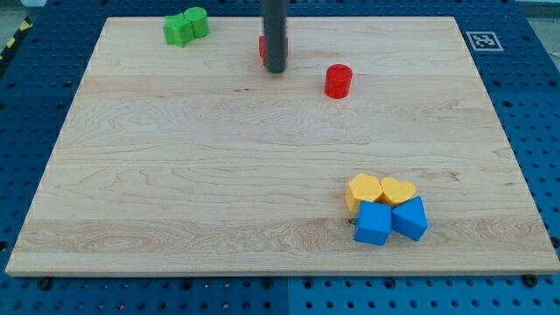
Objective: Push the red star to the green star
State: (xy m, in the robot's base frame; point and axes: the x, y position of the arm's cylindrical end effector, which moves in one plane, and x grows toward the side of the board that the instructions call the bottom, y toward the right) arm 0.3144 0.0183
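Note:
The red star point(262, 48) lies near the view's top centre, mostly hidden behind my rod; only red slivers show on either side of it. My tip point(276, 70) rests on the board at the star's lower right edge. The green star point(179, 31) sits at the view's top left, touching a green round block point(198, 21) on its right. The red star is about a hundred pixels to the right of the green star.
A red cylinder point(338, 80) stands right of my tip. At the lower right, a yellow hexagon point(364, 189), a yellow heart point(398, 191) and two blue blocks point(374, 224) point(410, 218) are clustered. The wooden board point(175, 175) lies on a blue pegboard.

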